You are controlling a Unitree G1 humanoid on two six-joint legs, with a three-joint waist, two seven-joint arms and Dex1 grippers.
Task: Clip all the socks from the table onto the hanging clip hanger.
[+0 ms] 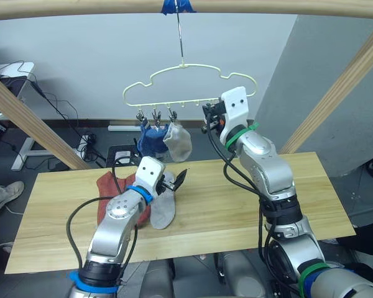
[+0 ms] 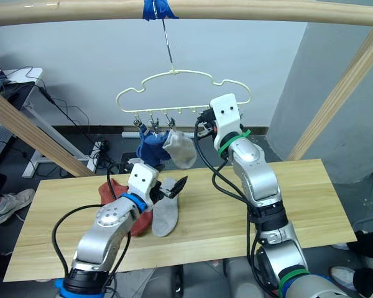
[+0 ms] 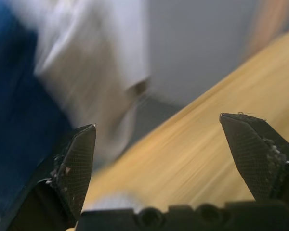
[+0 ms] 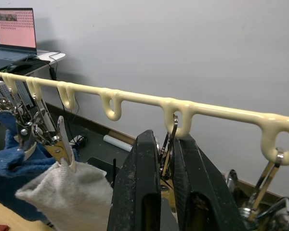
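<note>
The pale-yellow clip hanger (image 1: 186,84) hangs from the top pole by its metal hook. Two blue socks (image 1: 150,139) and a light grey sock (image 1: 179,141) hang from clips near its left end. On the table (image 1: 248,205) lie two rust-red socks (image 1: 109,192) and a light grey sock (image 1: 163,210), side by side at the left. My left gripper (image 1: 177,180) moves fast, open and empty, well above the table by the grey sock. Up at the hanger's rail, my right gripper (image 4: 166,139) is shut on a metal clip (image 4: 169,132) to the right of the hung socks.
A round wooden pole frame surrounds the table: a top pole (image 1: 267,7) and slanted poles at the left (image 1: 25,118) and right (image 1: 342,87). Cables and a desk with a laptop (image 4: 14,29) stand behind on the left. A person's shoe (image 1: 0,195) rests on the floor at the left.
</note>
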